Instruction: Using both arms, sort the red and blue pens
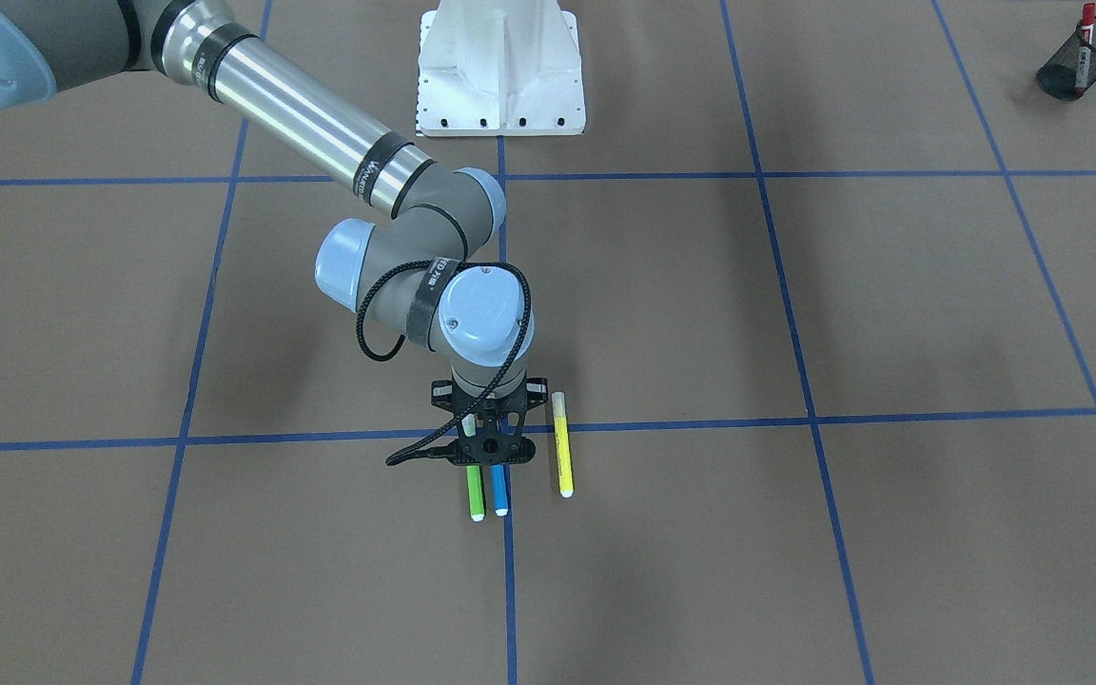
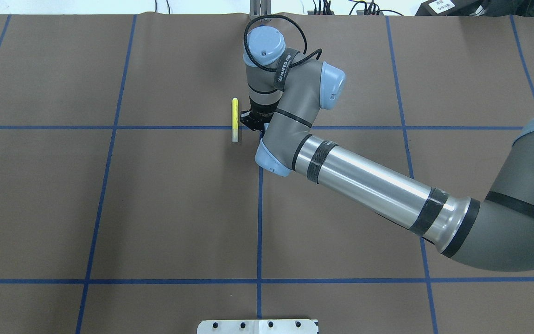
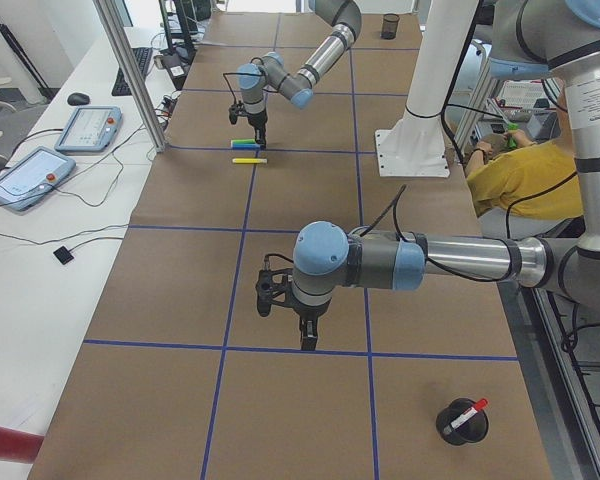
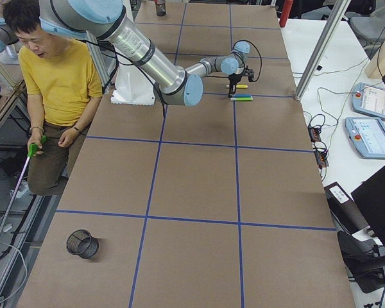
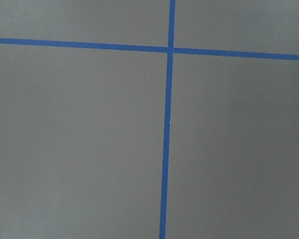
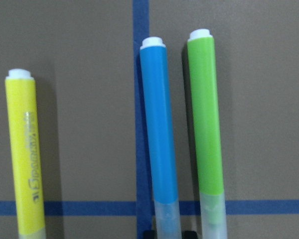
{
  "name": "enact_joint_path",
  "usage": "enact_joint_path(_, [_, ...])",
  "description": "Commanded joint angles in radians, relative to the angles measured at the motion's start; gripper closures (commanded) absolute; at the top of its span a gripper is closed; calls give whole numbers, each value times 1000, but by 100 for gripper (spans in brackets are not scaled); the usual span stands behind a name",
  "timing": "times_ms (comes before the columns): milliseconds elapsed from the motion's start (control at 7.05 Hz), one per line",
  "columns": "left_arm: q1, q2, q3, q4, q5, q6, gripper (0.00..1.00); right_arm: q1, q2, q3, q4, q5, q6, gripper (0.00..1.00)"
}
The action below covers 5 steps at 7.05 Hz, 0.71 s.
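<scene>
The blue pen (image 1: 499,492) lies on the brown table on a blue tape line, between a green marker (image 1: 475,493) and a yellow marker (image 1: 562,447). My right gripper (image 1: 487,462) stands low over the blue pen's capped end. In the right wrist view its dark fingertips (image 6: 149,233) press close on either side of the blue pen's (image 6: 159,129) clear cap. The red pen (image 1: 1084,43) stands in a black mesh cup (image 1: 1081,65) at the far corner. My left gripper (image 3: 308,340) hangs over bare table, seen only from the side, so I cannot tell its state.
A second black mesh cup (image 4: 81,243) stands at the table's other end. The white robot base (image 1: 500,71) sits at the table's edge. A person in a yellow shirt (image 4: 58,83) crouches beside the table with a green-handled stick.
</scene>
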Motion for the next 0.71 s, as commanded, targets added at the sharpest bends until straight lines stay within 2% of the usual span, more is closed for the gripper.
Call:
enact_joint_path(0, [0, 0, 0, 0, 0, 0, 1, 1, 0, 1, 0, 0, 1, 100])
enact_joint_path(284, [0, 0, 0, 0, 0, 0, 1, 5, 2, 46, -5, -2, 23, 100])
enact_joint_path(568, [0, 0, 0, 1, 0, 0, 1, 21, -6, 156, -35, 0, 32, 100])
